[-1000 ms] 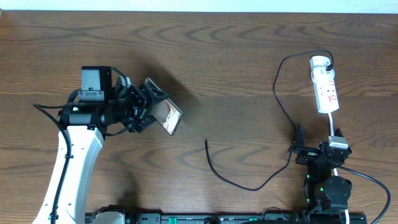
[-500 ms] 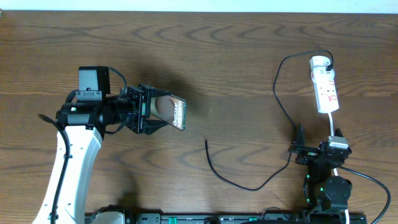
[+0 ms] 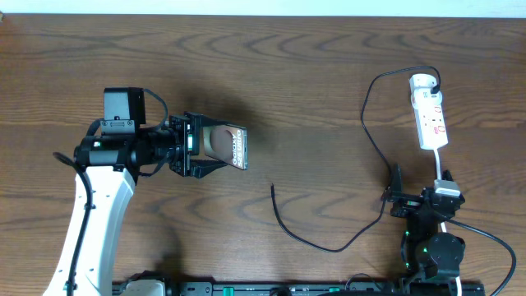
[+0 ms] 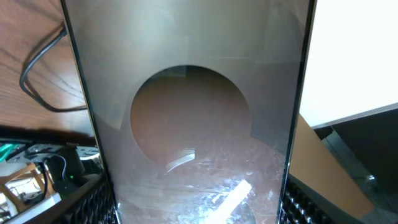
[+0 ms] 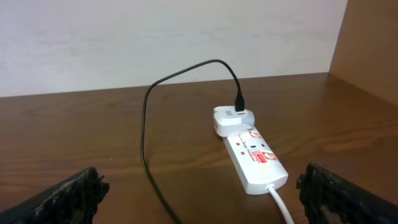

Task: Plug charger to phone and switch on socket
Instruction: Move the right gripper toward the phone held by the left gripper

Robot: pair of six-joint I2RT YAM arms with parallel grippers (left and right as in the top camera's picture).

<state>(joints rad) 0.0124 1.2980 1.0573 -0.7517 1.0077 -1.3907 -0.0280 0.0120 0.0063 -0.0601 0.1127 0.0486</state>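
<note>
Left gripper (image 3: 209, 146) has the phone (image 3: 234, 148) clamped across its width, jaws set on the two long edges, and by the shadow on the wooden table (image 3: 329, 49) I'd say the handset is held up off the surface, out at the left of the table. From the left wrist camera the phone's glossy face fills the shot, oval picture in the middle, a ribbed finger (image 4: 93, 205) at each lower corner.

Right gripper (image 5: 202, 180) sits low at the near right edge with its jaws spread wide and nothing between them.

The charger (image 3: 329, 247) lies slack. Its small plug tip (image 3: 273, 187) rests loose on the wood between the phone and the right arm, well apart from both.

So the step in hand looks like presenting the phone for plugging. Next call, I reckon: the free arm collects that tip, the phone's port gets lined up with it, and the two are pushed together. Which edge carries the port I can't make out.

No boxes or trays here. The only thing holding anything is the power strip (image 3: 432, 122) at the far right, with the white adapter (image 3: 422, 82) seated in its end outlet; I can't read its red-marked switches from here
</note>
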